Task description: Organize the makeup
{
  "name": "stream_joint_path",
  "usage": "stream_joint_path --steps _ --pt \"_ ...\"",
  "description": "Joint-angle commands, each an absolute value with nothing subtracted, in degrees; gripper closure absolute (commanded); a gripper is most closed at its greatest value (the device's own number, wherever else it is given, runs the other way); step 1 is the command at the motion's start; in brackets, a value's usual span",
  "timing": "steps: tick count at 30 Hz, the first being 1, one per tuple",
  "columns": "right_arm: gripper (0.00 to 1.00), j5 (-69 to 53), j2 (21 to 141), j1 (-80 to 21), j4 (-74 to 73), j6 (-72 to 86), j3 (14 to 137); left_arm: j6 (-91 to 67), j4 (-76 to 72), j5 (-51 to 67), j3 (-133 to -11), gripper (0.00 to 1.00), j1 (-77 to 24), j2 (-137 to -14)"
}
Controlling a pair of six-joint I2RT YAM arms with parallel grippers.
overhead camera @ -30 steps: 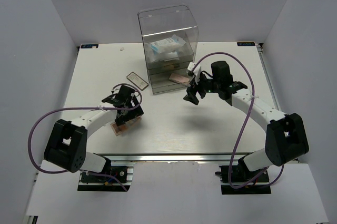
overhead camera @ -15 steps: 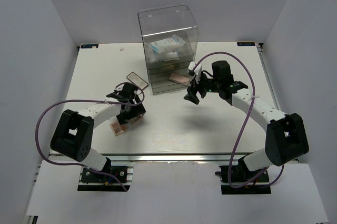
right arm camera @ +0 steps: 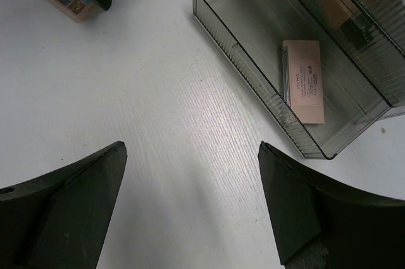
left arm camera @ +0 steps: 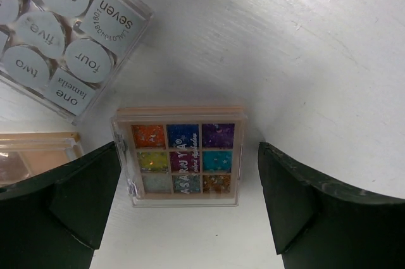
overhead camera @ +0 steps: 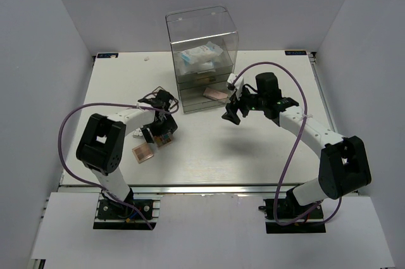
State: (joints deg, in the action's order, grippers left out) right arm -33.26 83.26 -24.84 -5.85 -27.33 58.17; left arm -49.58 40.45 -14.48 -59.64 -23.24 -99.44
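My left gripper (left arm camera: 190, 177) is open and low over the table, its jaws on either side of the multicoloured palette (left arm camera: 183, 155), which lies flat. The white-grid palette (left arm camera: 57, 35) and the peach palette (left arm camera: 31, 155) lie close beside it. In the top view the left gripper (overhead camera: 162, 131) is left of the drawer box, with the peach palette (overhead camera: 143, 152) nearer the front. My right gripper (right arm camera: 190, 155) is open and empty above bare table in front of the open bottom drawer (right arm camera: 240, 60), where a pink palette (right arm camera: 302, 81) lies. The white-and-blue packet (overhead camera: 199, 55) is in the box's top part.
The tall clear acrylic drawer box (overhead camera: 202, 28) stands at the back centre, with its bottom drawer pulled out towards the right gripper (overhead camera: 231, 114). A dark-framed flat case (overhead camera: 159, 93) lies left of the box, partly hidden by the left arm. White walls close in the table.
My left gripper has come down a little and now stands over the multicoloured palette. The left arm has swung round. The right arm has hardly moved.
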Motion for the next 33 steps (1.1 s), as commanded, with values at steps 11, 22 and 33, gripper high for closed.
stream_joint_path --steps 11,22,33 --pt "0.11 -34.6 81.8 -23.0 -3.5 -26.3 58.8 -51.0 34.9 -15.4 -53.8 0.49 -25.3 -100.3" --pt "0.11 -33.8 78.8 -20.1 -1.7 -25.2 58.2 -49.7 24.6 -9.7 -55.9 0.88 -27.3 -86.5" --pt "0.11 -31.6 75.1 -18.3 3.0 -23.0 55.1 -52.6 8.2 -7.4 -64.8 0.9 -30.1 -92.1"
